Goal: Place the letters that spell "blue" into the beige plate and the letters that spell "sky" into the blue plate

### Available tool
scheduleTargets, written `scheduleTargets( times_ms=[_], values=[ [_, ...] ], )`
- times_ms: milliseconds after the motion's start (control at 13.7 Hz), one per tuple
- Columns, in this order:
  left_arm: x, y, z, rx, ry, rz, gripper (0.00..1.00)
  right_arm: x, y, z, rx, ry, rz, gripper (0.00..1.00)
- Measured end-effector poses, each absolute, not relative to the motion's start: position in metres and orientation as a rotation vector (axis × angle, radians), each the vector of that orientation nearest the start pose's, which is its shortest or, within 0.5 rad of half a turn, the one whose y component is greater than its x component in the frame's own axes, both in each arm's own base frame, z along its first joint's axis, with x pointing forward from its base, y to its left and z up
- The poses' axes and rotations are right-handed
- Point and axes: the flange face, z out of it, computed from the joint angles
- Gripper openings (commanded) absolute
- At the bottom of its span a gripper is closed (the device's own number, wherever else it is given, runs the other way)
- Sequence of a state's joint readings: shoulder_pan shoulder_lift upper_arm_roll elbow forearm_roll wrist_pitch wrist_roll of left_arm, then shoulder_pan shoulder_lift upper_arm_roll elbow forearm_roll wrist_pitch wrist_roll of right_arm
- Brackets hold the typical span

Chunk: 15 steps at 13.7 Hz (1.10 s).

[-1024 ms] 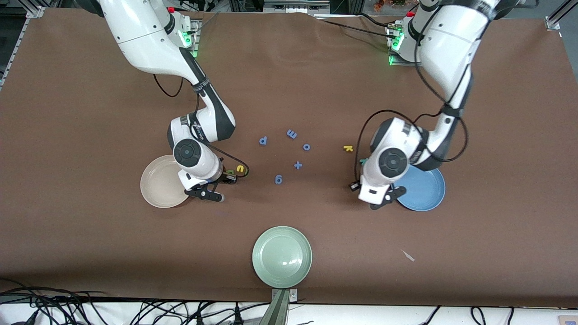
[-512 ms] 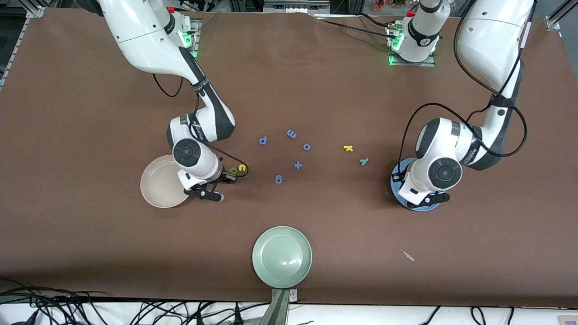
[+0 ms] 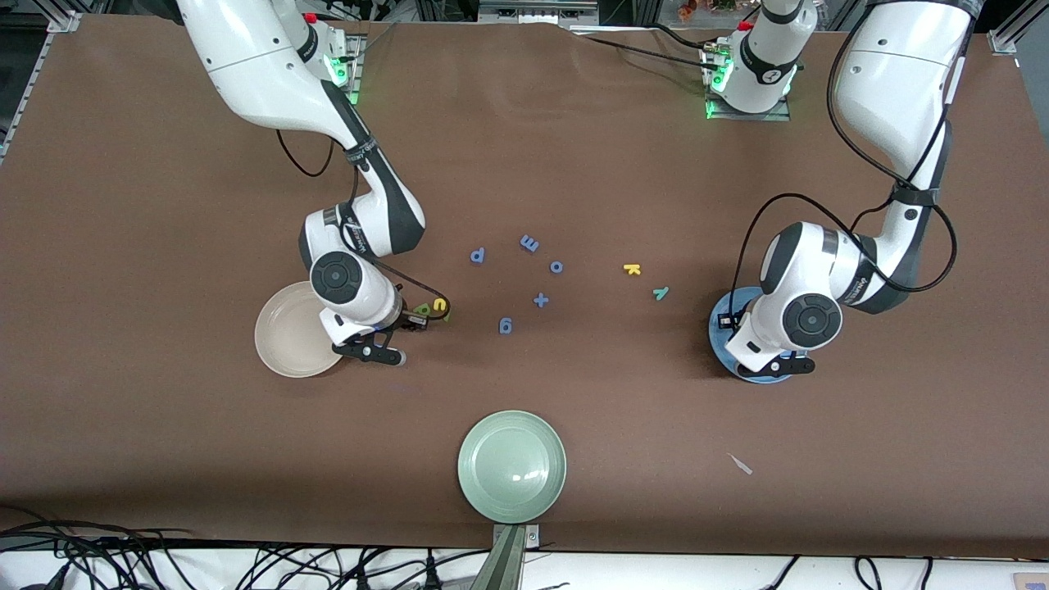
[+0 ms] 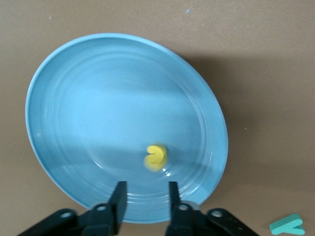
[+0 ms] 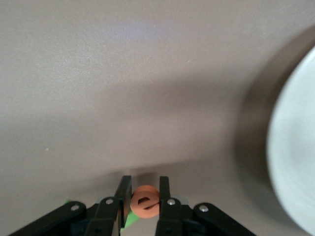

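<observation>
The foam shapes can be read as letters. On the brown bench, near the middle, lie blue ones — a p, an m, an o, a plus sign and a g. Nearer the left arm's end lie the yellow k and the teal y.

The left tool hangs over the blue plate, its fingers spread with nothing between them. The yellow s lies in that plate, a bit blurred. The arm hides most of the plate in the front view.

The right tool is low on the bench beside the beige plate, pinching the orange e. The e is round and orange with a small slit. A bit of light green peeks out under the fingers — I cannot tell which letter it is. Just beside this tool lie the yellow u and a green letter, partly hidden by a cable.

A pale green plate sits by the bench edge nearest the front camera.
</observation>
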<state>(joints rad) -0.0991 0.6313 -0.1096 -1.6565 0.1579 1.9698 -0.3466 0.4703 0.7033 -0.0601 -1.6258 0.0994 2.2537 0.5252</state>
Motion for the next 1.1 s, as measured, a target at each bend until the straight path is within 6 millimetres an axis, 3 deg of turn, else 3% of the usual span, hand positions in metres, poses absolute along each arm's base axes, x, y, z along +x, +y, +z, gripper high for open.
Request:
scheduleTargets(
  times_ms=[146,293,439,585,659,805,951,1098],
  values=[
    [0.636,-0.136,0.233,-2.983,-0.028,0.404,1.0,0.64,0.258,0.23,-3.141,0.194,0.165,0.26],
    [0.629,-0.174,0.247,-3.013,0.073,0.387,1.0,0.658,0.228,0.248,-3.153,0.061,0.163,0.27],
    [0.621,-0.204,0.257,-3.036,0.233,0.378,1.0,0.669,0.193,0.25,-3.202,-0.071,0.15,0.28],
    [0.62,-0.21,0.26,-3.042,0.423,0.374,1.0,0.672,0.167,0.244,-3.234,-0.147,0.167,0.29],
    [0.62,-0.209,0.258,-3.046,0.517,0.366,1.0,0.67,0.158,0.236,-3.239,-0.16,0.176,0.38],
    [0.612,-0.209,0.242,-3.084,0.654,0.273,1.0,0.662,0.152,0.219,-3.239,-0.168,0.145,0.69],
    [0.584,-0.214,0.213,-3.101,0.737,0.212,1.0,0.657,0.153,0.21,-3.238,-0.169,0.133,0.7],
    [0.561,-0.219,0.198,-3.067,0.811,0.222,1.0,0.657,0.16,0.221,-3.232,-0.14,0.112,0.7]
  ],
)
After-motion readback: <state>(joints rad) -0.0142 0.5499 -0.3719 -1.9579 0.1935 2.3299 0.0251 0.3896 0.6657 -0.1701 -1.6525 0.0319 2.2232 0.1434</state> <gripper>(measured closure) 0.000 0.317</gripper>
